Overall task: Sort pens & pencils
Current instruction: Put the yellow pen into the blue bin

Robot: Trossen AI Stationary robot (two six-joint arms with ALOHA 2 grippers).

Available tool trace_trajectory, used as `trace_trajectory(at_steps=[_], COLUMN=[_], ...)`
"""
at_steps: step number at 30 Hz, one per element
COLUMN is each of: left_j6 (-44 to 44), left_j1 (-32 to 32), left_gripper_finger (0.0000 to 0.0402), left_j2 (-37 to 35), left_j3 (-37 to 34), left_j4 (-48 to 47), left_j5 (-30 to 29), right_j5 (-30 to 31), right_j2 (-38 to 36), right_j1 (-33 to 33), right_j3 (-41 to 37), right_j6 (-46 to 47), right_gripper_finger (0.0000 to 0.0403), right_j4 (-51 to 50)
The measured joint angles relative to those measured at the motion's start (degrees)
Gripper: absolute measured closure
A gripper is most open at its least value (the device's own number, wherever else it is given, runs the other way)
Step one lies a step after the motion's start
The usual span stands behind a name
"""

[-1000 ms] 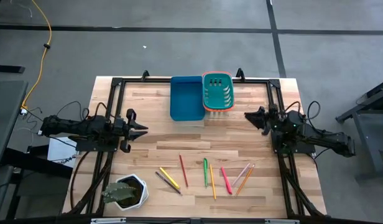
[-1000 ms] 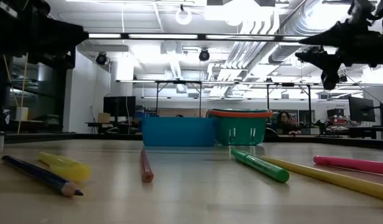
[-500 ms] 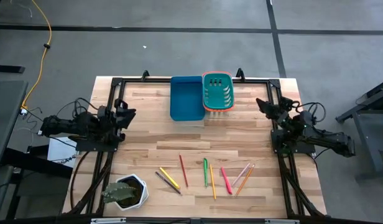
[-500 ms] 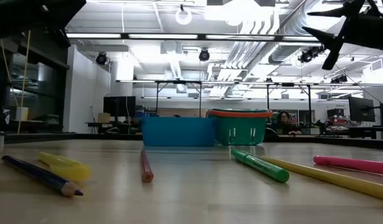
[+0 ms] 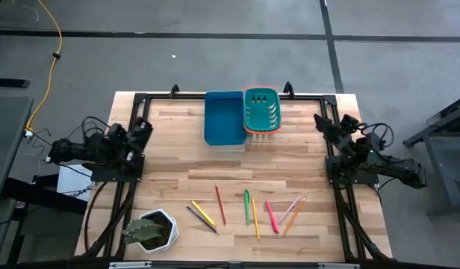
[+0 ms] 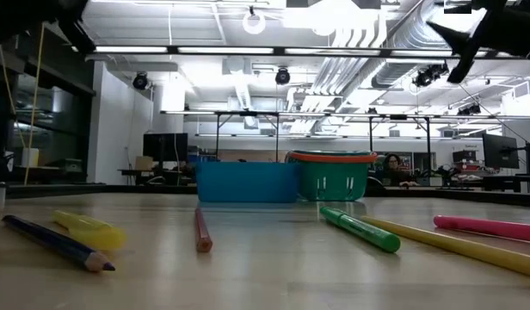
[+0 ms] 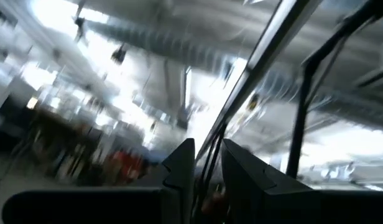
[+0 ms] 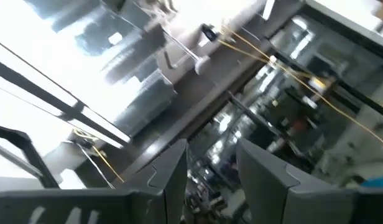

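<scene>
Several pens & pencils lie flat on the wooden table near its front edge: a dark pencil (image 5: 201, 219), a yellow one (image 5: 204, 214), a red one (image 5: 220, 205), a green pen (image 5: 246, 206), a pink one (image 5: 271, 217) and an orange one (image 5: 294, 215). My left gripper (image 5: 144, 127) is at the table's left edge, tipped upward and open, with nothing between its fingers (image 7: 208, 171). At the right edge my right gripper (image 5: 323, 123) is also tipped upward and open, with an empty gap (image 8: 211, 168). Both are far from the pens.
A blue bin (image 5: 224, 117) and a green basket with an orange rim (image 5: 261, 110) stand side by side at the table's far edge. A potted plant (image 5: 149, 230) sits at the near left corner. Bare wood lies between the bins and the pens.
Both grippers have tipped upward and risen. The left one has drawn back toward the table's left edge, the right one toward the right edge. The pens and bins have not moved.
</scene>
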Motion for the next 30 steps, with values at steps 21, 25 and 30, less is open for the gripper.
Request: trace_trajectory(at_steps=[21, 25, 30], left_j6=[9.33, 7.08, 2.72], left_j1=[0.00, 0.00, 0.00], left_gripper_finger=[0.0334, 0.0334, 0.0334], left_j2=[24.85, 31.61, 37.10], left_j3=[44.98, 50.20, 51.56], left_j4=[-53.16, -59.34, -61.48], left_j5=[6.56, 9.53, 13.75], right_j5=[-19.98, -24.45, -23.70], right_j2=[32.14, 40.50, 48.64], right_j1=[0.00, 1.42, 6.35], right_j3=[46.23, 54.25, 60.63], right_j6=[-8.33, -9.99, -11.75], right_gripper_finger=[0.0272, 0.0272, 0.0272], right_j4=[-40.26, -49.76, -63.95])
